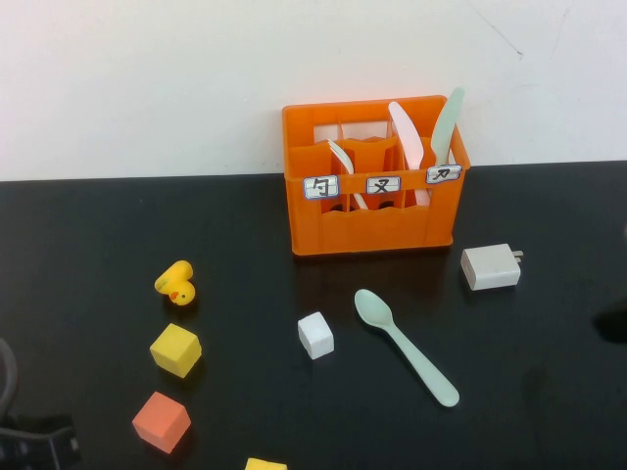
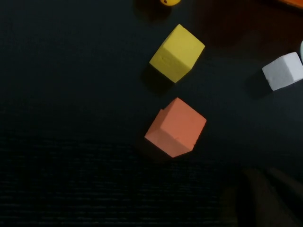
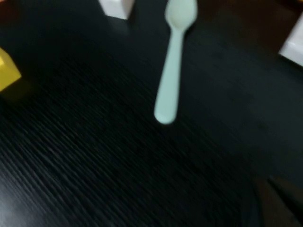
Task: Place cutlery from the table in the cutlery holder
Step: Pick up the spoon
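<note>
Left gripper parked at near-left desk corner, right gripper at right edge; both have their jaws shut. Mint spoon flat mid-desk, before orange cutlery holder labelled 勺, 叉, 刀.

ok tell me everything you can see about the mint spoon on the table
The spoon is pale mint green and looks like smooth plastic, with an oval bowl and a straight handle. It lies flat on the black table, in front of the orange holder, bowl toward the holder, handle angled toward the robot's right. A white cube sits left of its bowl, not touching. Nothing holds the spoon.
</note>
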